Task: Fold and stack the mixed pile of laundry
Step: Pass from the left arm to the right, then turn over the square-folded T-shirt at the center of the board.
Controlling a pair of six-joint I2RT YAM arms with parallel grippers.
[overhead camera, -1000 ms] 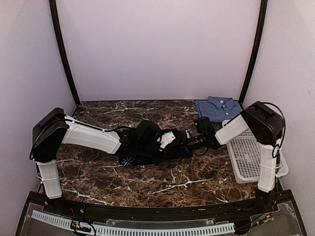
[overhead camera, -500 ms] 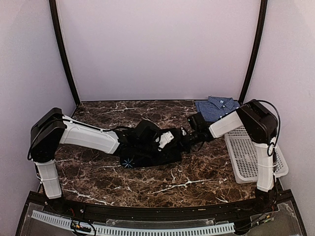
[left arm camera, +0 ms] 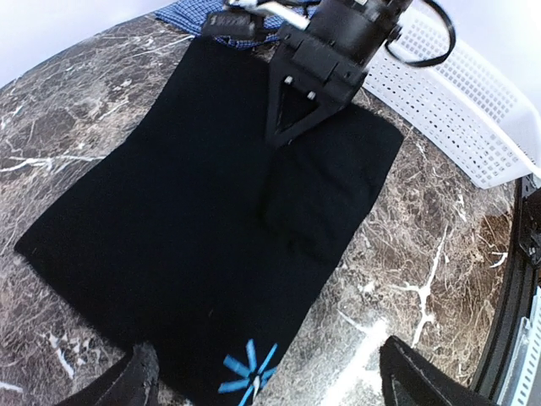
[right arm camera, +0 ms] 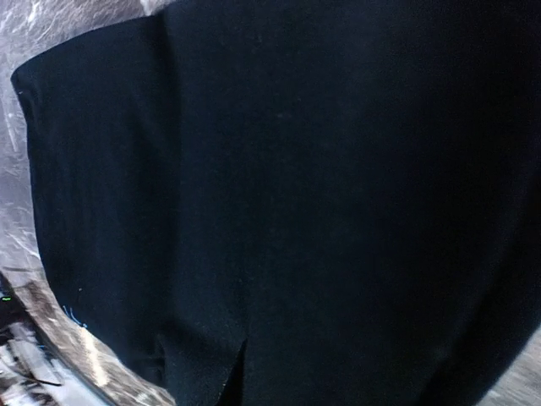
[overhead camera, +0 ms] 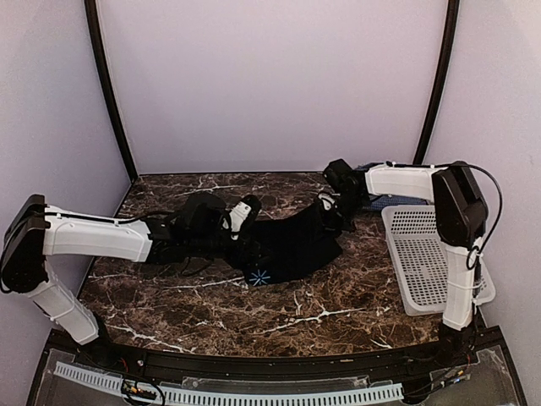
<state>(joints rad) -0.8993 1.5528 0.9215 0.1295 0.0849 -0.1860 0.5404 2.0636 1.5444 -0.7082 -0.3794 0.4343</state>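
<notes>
The black garment (overhead camera: 292,245) lies on the tabletop (overhead camera: 169,288) between my tools. My right tool (overhead camera: 328,209) pinches its far edge shut; my left tool (overhead camera: 245,211) stands wide just off it. The checked shirt (left arm camera: 196,15) lies behind my right tool.

Soft even light, glare on marble table (left arm camera: 439,254), black garment (right arm camera: 296,211) blurry close-up.

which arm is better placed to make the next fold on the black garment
Right. The right pincer is shut on the black garment, pinching up a fold; the left pincer hangs open above the near edge, holding nothing.
</notes>
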